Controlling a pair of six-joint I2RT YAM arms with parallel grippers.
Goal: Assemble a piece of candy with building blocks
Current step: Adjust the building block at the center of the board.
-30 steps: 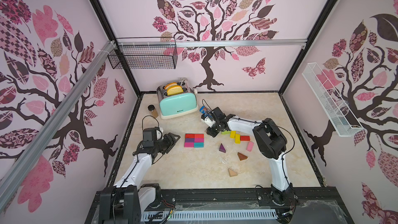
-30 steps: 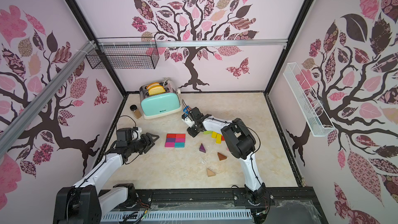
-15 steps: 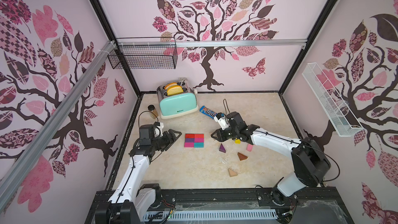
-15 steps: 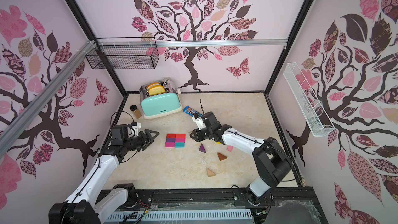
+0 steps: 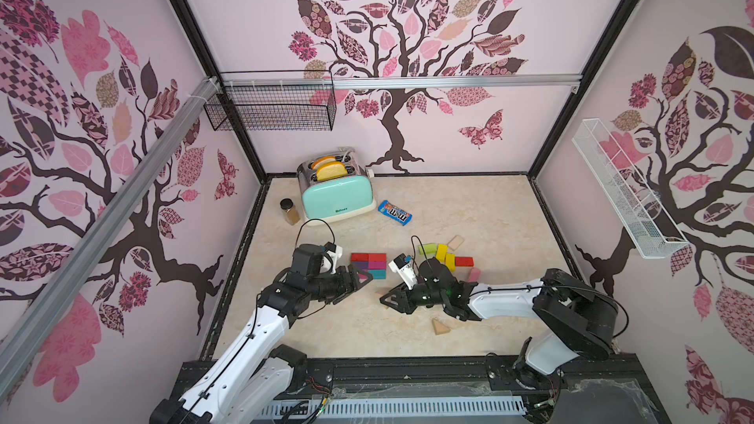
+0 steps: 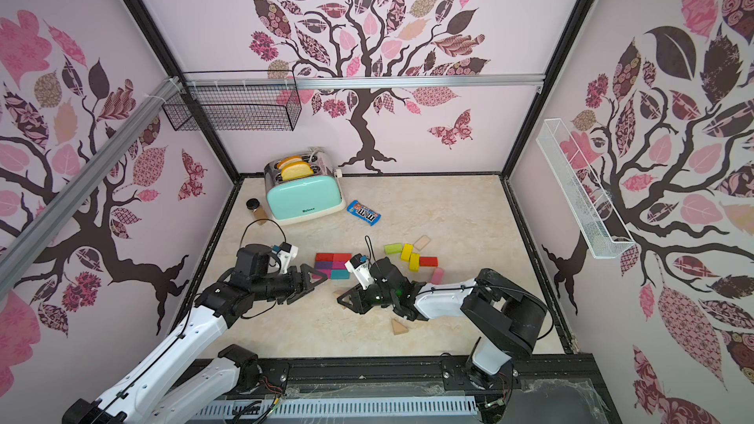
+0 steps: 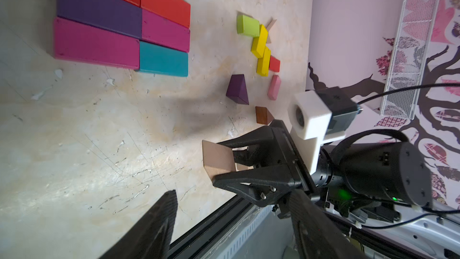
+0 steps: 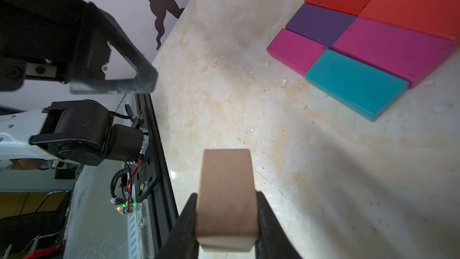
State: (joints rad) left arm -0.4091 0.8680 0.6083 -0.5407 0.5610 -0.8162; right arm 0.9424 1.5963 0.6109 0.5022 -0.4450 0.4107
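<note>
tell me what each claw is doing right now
left claw: open, holding nothing
right claw: closed on a tan block

Looks like a lab test booth dressed as a kitchen: tree-decal walls (image 5: 391,34) on black framing (image 5: 189,30), aluminium rail (image 5: 449,82), wire basket (image 5: 271,112), mint toaster (image 5: 336,199) beyond the left end effector (image 5: 357,285), marble-look bench (image 5: 469,205) below it.
</note>
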